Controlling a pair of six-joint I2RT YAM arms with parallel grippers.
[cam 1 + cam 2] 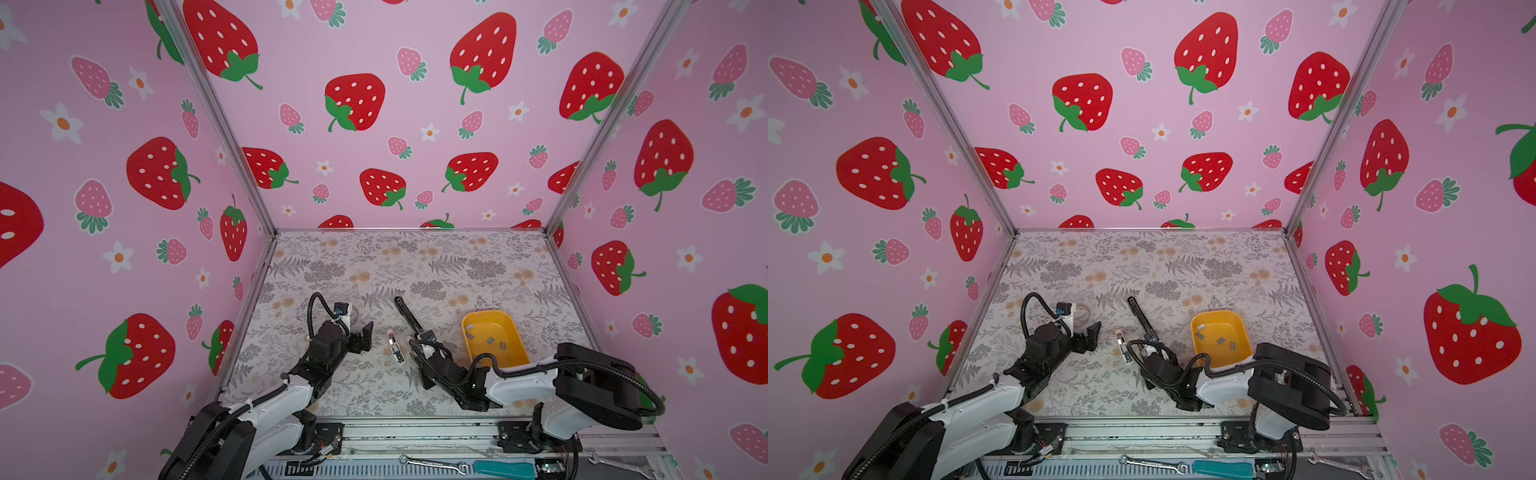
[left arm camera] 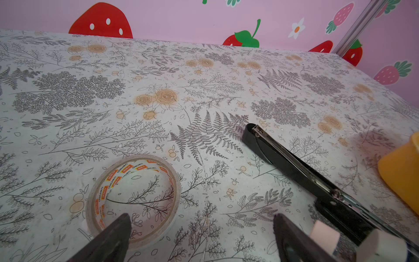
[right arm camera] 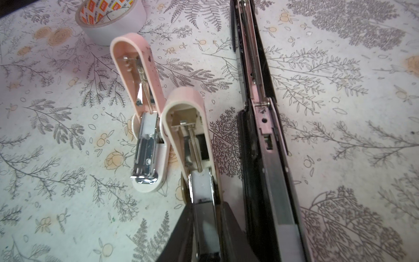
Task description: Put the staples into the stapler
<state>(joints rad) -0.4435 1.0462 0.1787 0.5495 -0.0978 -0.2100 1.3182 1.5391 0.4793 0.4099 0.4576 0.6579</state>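
Pink stapler (image 3: 189,140) folded open for staples (image 1: 490,340), flanked by right gripper (image 3: 206,226), grip unclear; left gripper (image 2: 201,219) spread, empty.

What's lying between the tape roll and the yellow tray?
In both top views: a small pink stapler and the long black stapler; right wrist view shows a second pink stapler.

The left arm (image 1: 291,395) and right arm (image 1: 519,380) had white shells, black joints and looping ribbed black cables (image 1: 309,313); the left gripper (image 2: 200,221) and right gripper (image 3: 206,223) were black.
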